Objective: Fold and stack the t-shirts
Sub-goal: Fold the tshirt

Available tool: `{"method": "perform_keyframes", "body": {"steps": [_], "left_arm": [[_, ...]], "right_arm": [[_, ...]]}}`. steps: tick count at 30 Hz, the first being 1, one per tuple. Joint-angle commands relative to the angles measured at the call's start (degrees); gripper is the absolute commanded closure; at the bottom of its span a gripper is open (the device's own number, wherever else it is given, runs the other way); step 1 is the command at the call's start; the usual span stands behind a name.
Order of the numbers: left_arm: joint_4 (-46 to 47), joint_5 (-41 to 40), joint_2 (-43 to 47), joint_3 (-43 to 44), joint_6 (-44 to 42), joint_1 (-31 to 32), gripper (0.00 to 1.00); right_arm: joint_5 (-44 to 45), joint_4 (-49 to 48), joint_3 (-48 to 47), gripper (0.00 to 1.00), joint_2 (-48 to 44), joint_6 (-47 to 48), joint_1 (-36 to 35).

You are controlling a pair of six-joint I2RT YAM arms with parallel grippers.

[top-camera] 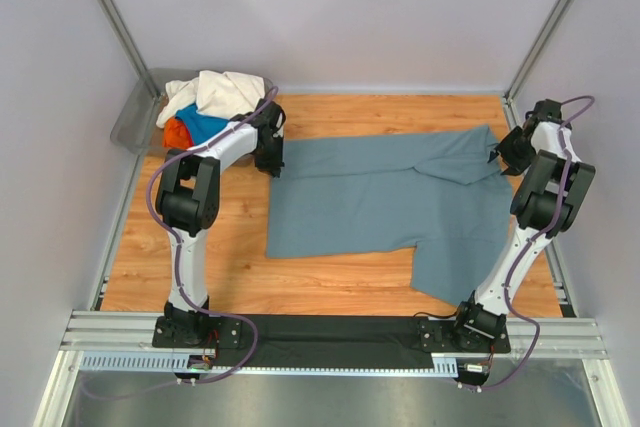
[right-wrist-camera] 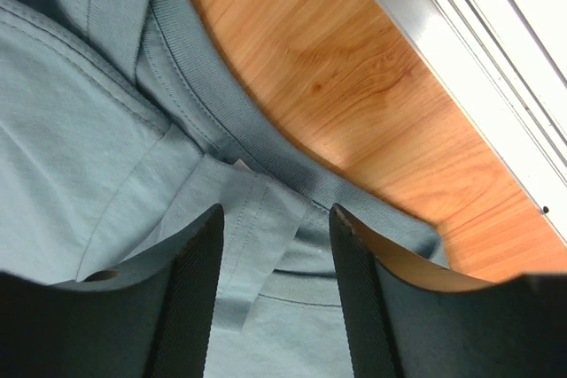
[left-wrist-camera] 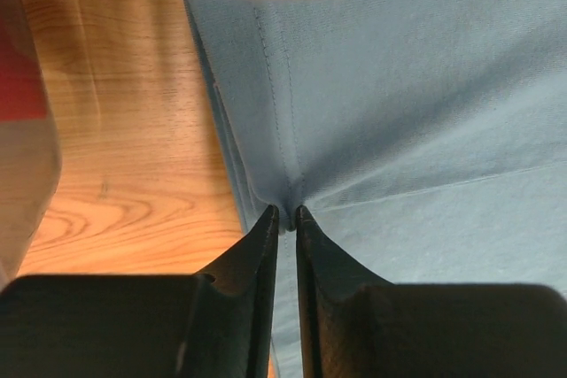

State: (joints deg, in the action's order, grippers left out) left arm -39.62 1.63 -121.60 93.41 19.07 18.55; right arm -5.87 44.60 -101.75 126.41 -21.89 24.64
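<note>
Step in hand, as I read it: first fold of the grey-blue t-shirt (top-camera: pixel 380 197), w/ both arms taking hold at its far edge. The shirt lies spread flat on the counter (top-camera: pixel 340 277), bottom hem toward the left arm, neck toward the right. One sleeve hangs toward the near side.

Other shirts aren't started yet. Cream-white t-shirt (top-camera: pixel 215 92), bright blue t-shirt (top-camera: pixel 205 125) and red-orange t-shirt (top-camera: pixel 175 132) sit heaped in the bin (top-camera: pixel 135 122) at the far left corner, just beside the left arm.

Left claw (left-wrist-camera: pixel 288 215): clenched, jaws nearly together, nipping a small pucker of cloth right at the hem (left-wrist-camera: pixel 244 104), at the shirt's far left corner. Wood shows just to the left of the grip, so it has only the very edge.

Right claw (right-wrist-camera: pixel 275 210): released, jaws well apart, set astride the cloth just inside the collar (right-wrist-camera: pixel 221 121), where a bit of white label shows. Nothing gripped there. Can't tell if the tips press into the fabric.

Next move, prob.: the right claw needs to close on the shoulder/neck cloth and get both layers, not just the collar rib. Then both arms lift together and carry the far edge toward the near edge, keeping the cloth taut btwn them so the fold lands straight. Risk: the left grip is thin and could slip once there's tension.
</note>
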Motion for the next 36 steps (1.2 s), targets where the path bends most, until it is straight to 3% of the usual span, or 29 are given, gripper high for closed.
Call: {"method": "perform_keyframes", "body": {"steps": [1,9,12,13,14,21,36], "left_arm": [[-0.46,0.39,0.05,2.48,0.35,-0.35,0.82],[-2.04,-0.04,-0.83,4.59,0.44,-0.35,0.85],[-2.57,-0.57,-0.31,4.59,0.62,-0.35,0.74],[-2.75,-0.66,0.04,4.42,0.79,-0.35,0.69],[-2.83,-0.57,0.31,4.16,0.88,-0.35,0.66],[-3.54,1.27,4.52,1.18,2.37,0.52,0.57],[-3.71,5.66,9.54,-0.51,3.08,6.15,0.52]], "right_arm": [[-2.04,-1.36,-2.31,0.48,1.12,0.62,0.41],[-2.92,-1.62,-2.57,0.51,2.26,0.01,0.41],[-3.27,-2.06,-2.48,0.61,2.18,-0.61,0.41],[-3.36,-2.15,-2.4,0.73,1.65,-0.87,0.41],[-3.1,-1.97,-2.31,0.79,1.3,-0.96,0.41],[-1.87,-1.1,-0.55,0.99,-3.8,-1.84,0.41],[3.49,7.7,3.04,1.0,-10.12,-8.34,0.49]]}}
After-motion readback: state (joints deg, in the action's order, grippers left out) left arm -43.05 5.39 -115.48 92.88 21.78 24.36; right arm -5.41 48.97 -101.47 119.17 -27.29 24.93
